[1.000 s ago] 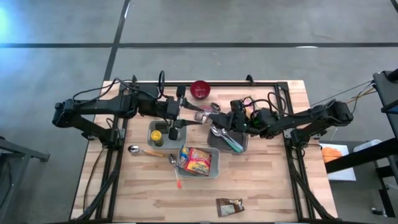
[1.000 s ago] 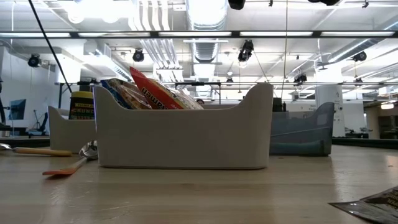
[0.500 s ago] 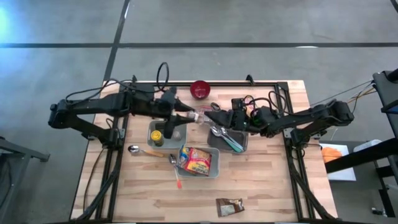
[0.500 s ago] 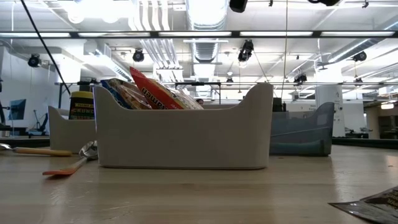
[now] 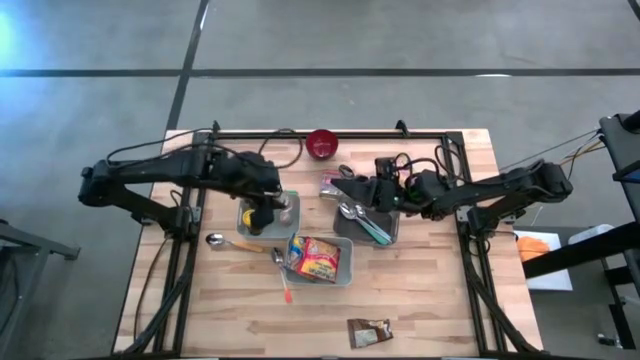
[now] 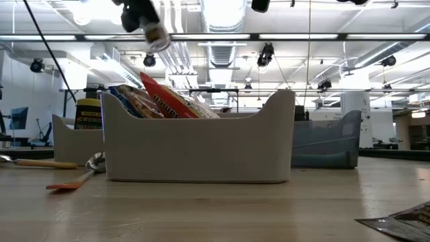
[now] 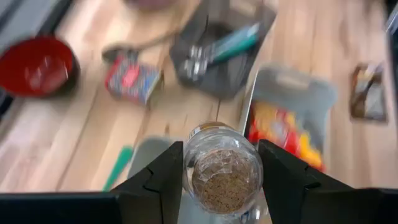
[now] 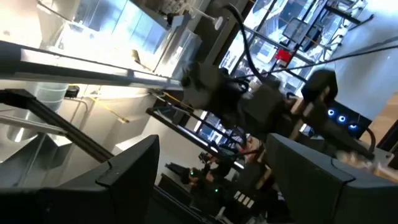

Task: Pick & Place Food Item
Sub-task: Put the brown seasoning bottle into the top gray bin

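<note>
A: L gripper [image 7: 221,171] – status?

B: Clamped on a clear jar [image 7: 224,171] w/ brownish grains inside, one finger [image 7: 165,177] each side of the glass. In the high view it hangs over the pale bin [image 5: 247,208] w/ the yellow-lidded container [image 5: 252,217], left-centre of the table [image 5: 430,300]. Low view catches the jar up high, tilted.

A: R gripper [image 5: 345,188]?

B: Over the grey utensil tray [image 5: 392,232], near the small red-and-blue packet [image 5: 332,184]. Jaws spread wide, nothing betw. them. Its wrist cam points up at the ceiling, no help.

A: Other stuff?

B: Snack bag [image 5: 314,257] in the white bin [image 5: 345,272] front-centre; red bowl [image 5: 321,144] at the far edge; brown packet [image 5: 368,332] near the front edge. Spoon [image 5: 228,241] and orange-handled utensil [image 5: 284,285] lie on the wood just beside the white bin. Teal-handled cutlery [image 5: 372,228] in the grey tray.
</note>
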`<state>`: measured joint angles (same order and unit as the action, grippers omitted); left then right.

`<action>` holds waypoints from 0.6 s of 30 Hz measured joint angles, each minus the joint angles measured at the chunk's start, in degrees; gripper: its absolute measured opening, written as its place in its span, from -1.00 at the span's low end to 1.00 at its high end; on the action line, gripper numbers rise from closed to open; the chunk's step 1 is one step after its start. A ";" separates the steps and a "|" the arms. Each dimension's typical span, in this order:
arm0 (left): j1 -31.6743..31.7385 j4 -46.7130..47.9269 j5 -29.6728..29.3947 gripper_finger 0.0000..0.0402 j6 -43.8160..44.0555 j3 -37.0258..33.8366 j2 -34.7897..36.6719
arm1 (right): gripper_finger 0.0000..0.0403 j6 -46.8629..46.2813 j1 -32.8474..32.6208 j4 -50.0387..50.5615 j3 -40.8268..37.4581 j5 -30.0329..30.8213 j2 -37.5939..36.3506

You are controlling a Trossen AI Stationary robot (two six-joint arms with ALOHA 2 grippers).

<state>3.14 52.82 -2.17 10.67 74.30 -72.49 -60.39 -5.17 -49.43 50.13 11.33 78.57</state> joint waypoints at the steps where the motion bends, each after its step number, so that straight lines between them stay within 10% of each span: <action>1: 0.00 1.48 0.03 -0.18 -0.16 0.00 -0.69 | 0.44 0.21 0.00 -0.05 -0.02 0.03 -0.11; 18: -1.86 6.65 8.44 -0.18 -14.18 -5.22 -14.05 | 0.44 0.92 -0.04 -0.06 -0.29 -3.81 -1.31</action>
<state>1.27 59.47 6.26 -3.51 69.08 -86.53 -59.46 -5.21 -49.49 49.85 7.53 77.26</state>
